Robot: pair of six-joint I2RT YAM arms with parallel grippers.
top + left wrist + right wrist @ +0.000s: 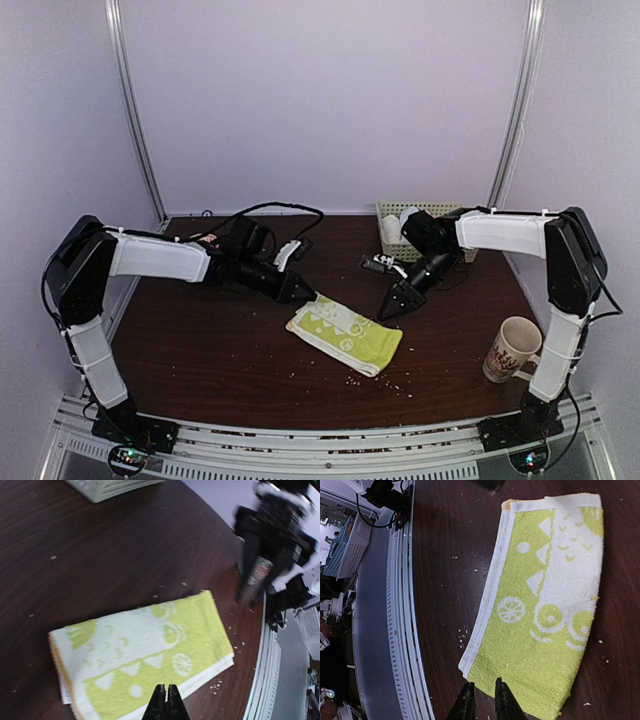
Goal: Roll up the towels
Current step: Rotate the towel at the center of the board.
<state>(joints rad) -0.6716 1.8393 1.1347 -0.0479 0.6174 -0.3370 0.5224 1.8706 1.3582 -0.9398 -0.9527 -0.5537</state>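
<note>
Yellow-green patterned towel [344, 335], folded flat into an oblong with cream parts, at the middle of the dark wooden table [200, 350], a little nearer the front edge than the back, lying slantwise.

At left: left gripper [303, 291] reaching in from the left edge, low over the towel's far-left corner. In the left wrist view, fingertips [161, 702] pressed tight together, clenched, over one long edge of the cloth. Whether touching the towel: no, held above it.

Just right of the towel: right gripper [392, 308] pointing down beside the far-right corner. In the right wrist view, fingers [465, 702] slightly parted, released, holding nothing, poised at a short edge of the towel.

Scattered crumbs [385, 378] on the table beside the towel's front corner.

Farther right: pale lattice basket [435, 212] at the back edge, with white things inside. Cream mug [512, 348] with reddish print, upright near the front-right corner, well apart from the towel.
</note>
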